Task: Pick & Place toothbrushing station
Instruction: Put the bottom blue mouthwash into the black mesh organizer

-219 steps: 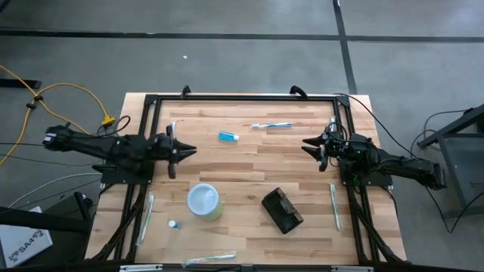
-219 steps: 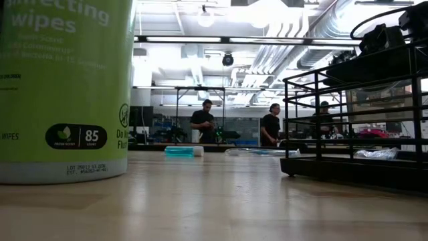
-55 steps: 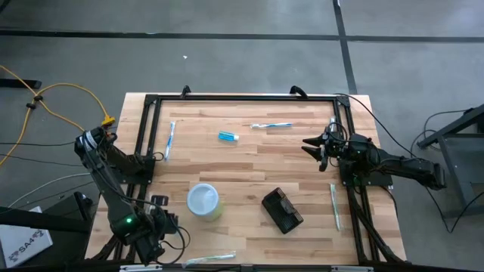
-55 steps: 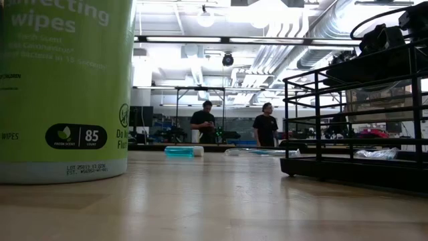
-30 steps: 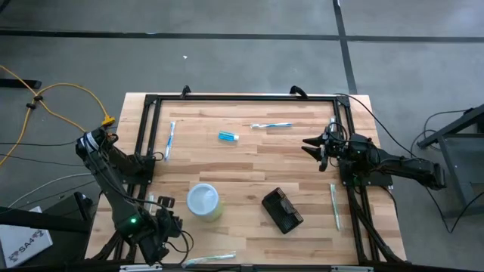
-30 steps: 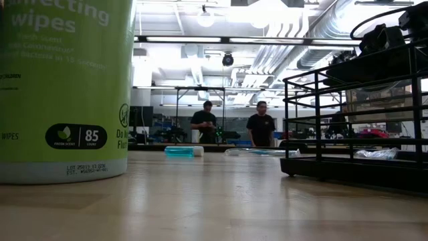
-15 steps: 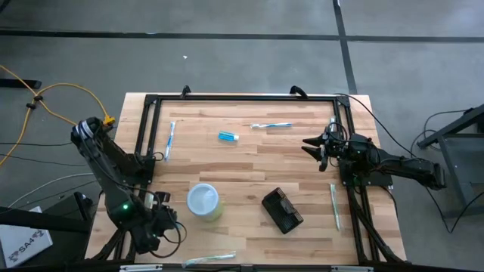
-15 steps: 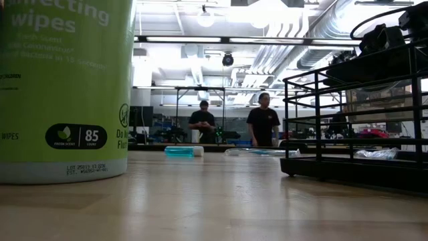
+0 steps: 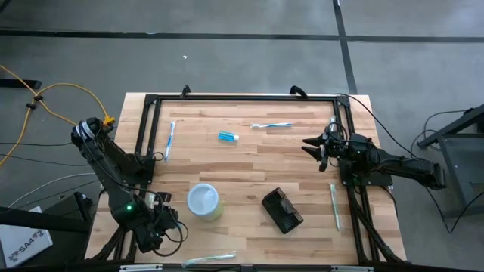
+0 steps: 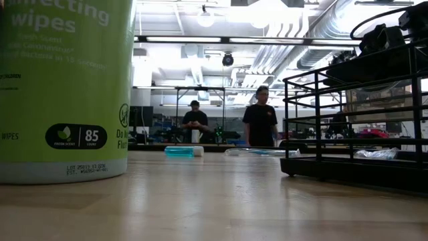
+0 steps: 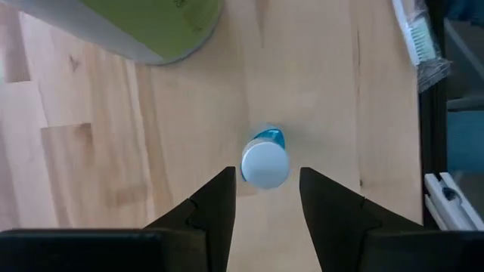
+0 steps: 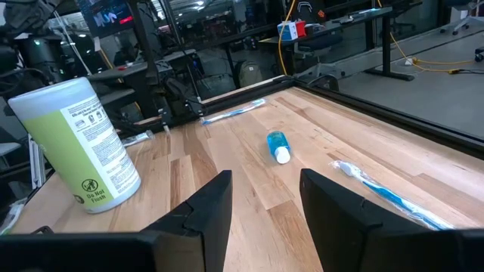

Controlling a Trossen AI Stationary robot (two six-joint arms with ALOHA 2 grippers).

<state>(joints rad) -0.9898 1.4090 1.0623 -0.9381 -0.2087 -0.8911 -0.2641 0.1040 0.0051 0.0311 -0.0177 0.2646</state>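
The toothbrushing station (image 9: 282, 210), a black wire basket, lies on the wood right of the table's middle, toward the near edge; no gripper is near it. My left gripper (image 9: 168, 224) hangs open at the near left corner, pointing down. In the left wrist view a small blue bottle with a white cap (image 11: 265, 162) stands on the table between the tips of my left gripper (image 11: 266, 172), untouched. My right gripper (image 9: 308, 142) waits open and level at the table's right side, also seen as my right gripper (image 12: 265, 204) in its own wrist view.
A green wipes canister (image 9: 204, 202) stands just right of the left gripper. Packaged toothbrushes lie at the left (image 9: 168, 140), far middle (image 9: 272, 125), right (image 9: 333, 205) and near edge (image 9: 208, 259). A blue tube (image 9: 228, 137) lies at the far middle. People stand in the room beyond (image 10: 259, 124).
My left gripper has sunk toward the table and shifted toward the near edge, staying open over the small bottle. A person in the room behind has walked nearer.
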